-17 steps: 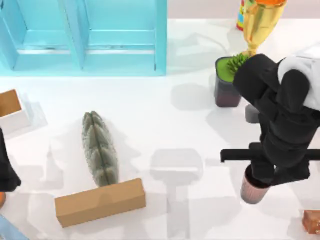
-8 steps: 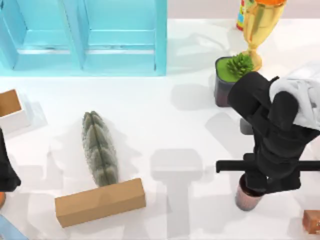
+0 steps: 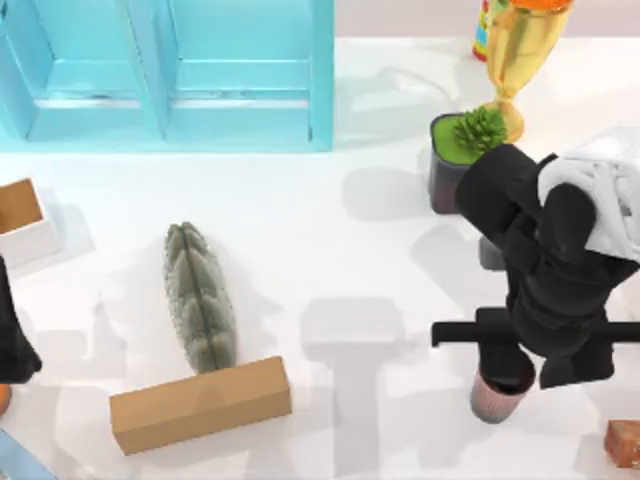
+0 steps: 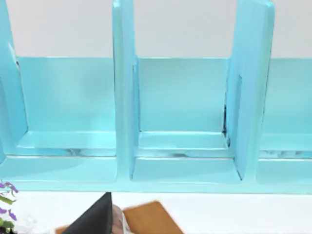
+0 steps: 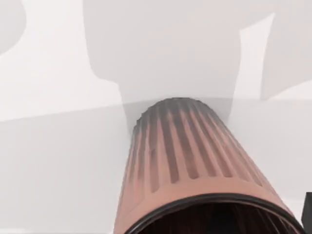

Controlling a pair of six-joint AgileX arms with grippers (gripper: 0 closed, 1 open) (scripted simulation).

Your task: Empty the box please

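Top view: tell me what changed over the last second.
The right arm's gripper and the ribbed pink cup beneath it shifted together a little toward the table's left and stayed low near the front edge. The cactus, cardboard box, blue shelf, potted plant, trophy and parked left arm did not move.

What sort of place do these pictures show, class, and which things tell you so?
Probably a rendered tabletop test scene: a plain white table carries unrelated props, namely a blue shelf, a gold trophy and a ribbed cup under the right gripper.
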